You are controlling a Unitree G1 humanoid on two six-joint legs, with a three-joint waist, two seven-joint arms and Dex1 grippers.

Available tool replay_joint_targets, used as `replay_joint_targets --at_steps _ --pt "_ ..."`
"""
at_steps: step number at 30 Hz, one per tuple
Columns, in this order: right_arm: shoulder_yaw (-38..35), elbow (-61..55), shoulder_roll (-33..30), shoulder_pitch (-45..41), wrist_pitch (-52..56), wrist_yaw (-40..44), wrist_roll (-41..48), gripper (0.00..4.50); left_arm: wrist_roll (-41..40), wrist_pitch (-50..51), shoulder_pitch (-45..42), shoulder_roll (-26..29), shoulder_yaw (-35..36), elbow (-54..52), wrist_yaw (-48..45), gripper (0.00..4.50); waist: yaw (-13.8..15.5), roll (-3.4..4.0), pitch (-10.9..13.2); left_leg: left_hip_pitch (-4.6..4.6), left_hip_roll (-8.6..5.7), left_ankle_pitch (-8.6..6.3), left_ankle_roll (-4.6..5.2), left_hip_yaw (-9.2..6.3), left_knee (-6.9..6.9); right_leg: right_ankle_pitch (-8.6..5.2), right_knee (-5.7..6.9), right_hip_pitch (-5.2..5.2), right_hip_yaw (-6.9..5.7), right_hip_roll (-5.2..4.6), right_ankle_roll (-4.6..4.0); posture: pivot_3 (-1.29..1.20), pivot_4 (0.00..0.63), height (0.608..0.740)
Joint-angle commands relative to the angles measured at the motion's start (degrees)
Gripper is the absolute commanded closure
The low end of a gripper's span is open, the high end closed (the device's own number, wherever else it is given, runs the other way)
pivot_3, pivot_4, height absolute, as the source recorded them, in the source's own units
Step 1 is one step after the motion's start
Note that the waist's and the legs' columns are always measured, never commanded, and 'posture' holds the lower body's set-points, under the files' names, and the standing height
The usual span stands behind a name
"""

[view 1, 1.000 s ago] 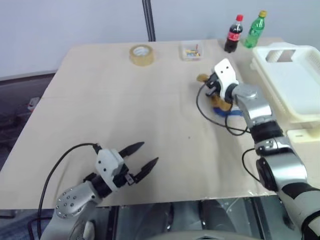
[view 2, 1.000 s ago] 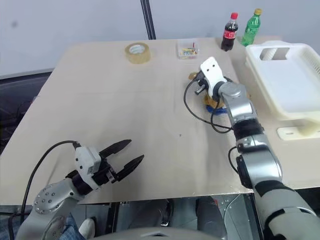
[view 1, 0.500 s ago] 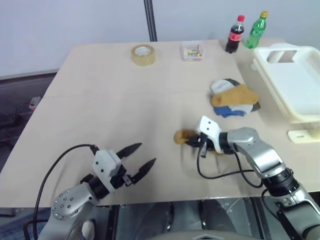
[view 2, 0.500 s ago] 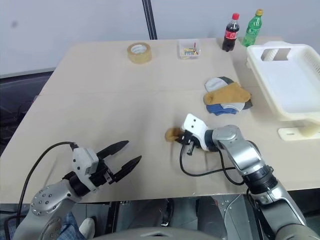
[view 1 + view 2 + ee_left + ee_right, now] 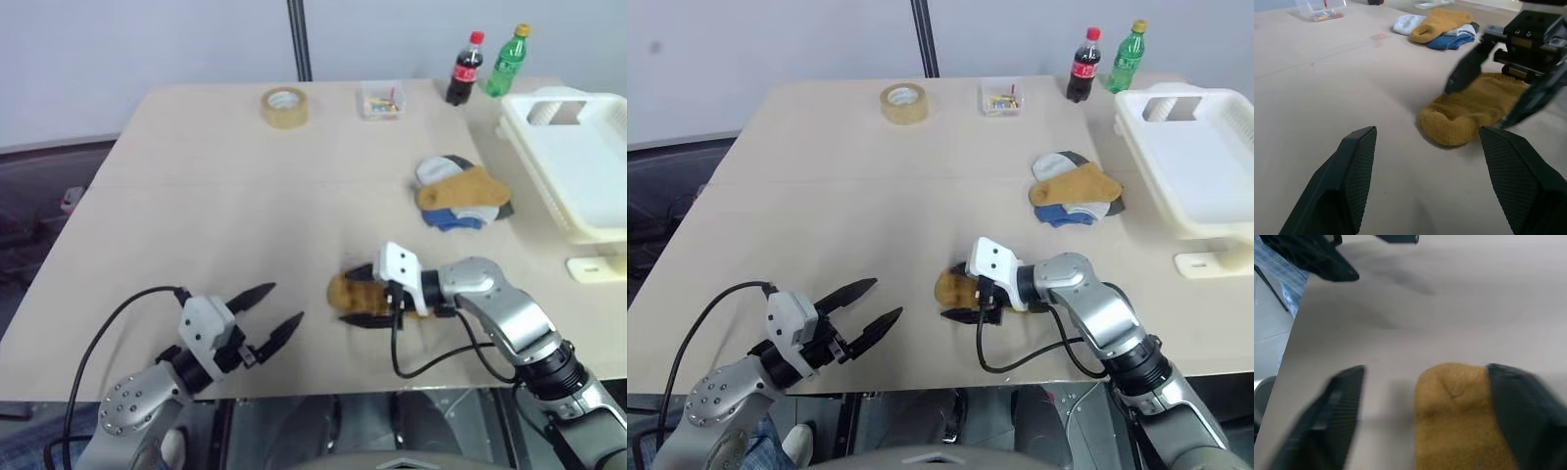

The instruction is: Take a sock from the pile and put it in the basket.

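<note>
Right gripper (image 5: pixel 358 296) spread wide, straddling sock (image 5: pixel 345 292)

left claw (image 5: pixel 277 311) spread and level, right claw (image 5: pixel 359 296) spread, pointing left

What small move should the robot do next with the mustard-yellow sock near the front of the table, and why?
Probably the open right gripper should close on the mustard-yellow fabric sock. The sock lies flat on the wooden table, the right gripper stands open around it, no longer gripping, and the left gripper waits just beside it. The white slotted plastic basket is far away.
</note>
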Motion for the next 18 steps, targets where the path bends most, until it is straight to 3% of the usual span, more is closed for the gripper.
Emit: replay_joint_targets --at_steps 1,5,11,14,17,18 --pt "-5.74 -0.44 -4.91 -0.40 -1.42 1.66 1.34 0.07 -0.29 -0.82 0.45 0.18 0.56 -1.33 -0.14 0.91 0.25 -0.02 0.02 0.00 -0.01 0.00 0.00 -0.01 0.00 0.00 0.00 0.00 -0.01 -0.01 0.00 0.00 0.150 0.739" --pt "-9.95 3.53 -10.97 1.29 -4.87 3.90 1.70 0.07 -0.18 -0.95 0.41 0.09 0.55 -1.18 -0.06 0.91 0.36 -0.07 0.02 -0.02 -0.03 -0.02 0.03 -0.01 0.02 0.00 -0.03 0.02 -0.04 -0.03 0.00 0.00 0.150 0.739" --pt "-9.97 12.20 -19.32 4.63 -15.63 8.50 -3.23 0.07 -0.14 -1.03 0.60 0.32 0.76 -1.02 -0.32 0.91 0.17 -0.06 0.03 0.00 0.01 -0.07 0.12 0.04 0.02 0.00 -0.03 0.09 0.00 -0.02 0.00 0.00 0.150 0.739" --pt "-9.87 14.42 -20.08 4.74 -17.12 8.94 -3.79 0.07 -0.19 -1.09 0.68 0.43 0.93 -0.90 -0.48 0.91 0.12 -0.07 0.02 0.04 0.03 -0.06 0.11 0.03 0.02 0.00 -0.03 0.12 -0.01 -0.01 0.00 0.00 0.150 0.739" --pt "-8.82 16.05 -19.27 4.62 -19.47 8.72 -4.99 0.92 0.01 -1.15 0.64 0.49 0.61 -0.75 -0.67 0.91 0.15 -0.08 0.02 0.07 0.04 -0.09 0.16 0.03 0.03 0.00 -0.02 0.18 -0.01 -0.01 0.00 0.00 0.150 0.739" --pt "-8.54 16.17 -18.88 4.62 -19.56 8.91 -4.85 1.41 0.08 -1.16 0.59 0.49 0.53 -0.68 -0.70 0.91 0.15 -0.10 0.01 0.07 0.04 -0.10 0.17 0.03 0.05 0.00 -0.02 0.19 -0.02 -0.01 0.00 0.00 0.150 0.739"
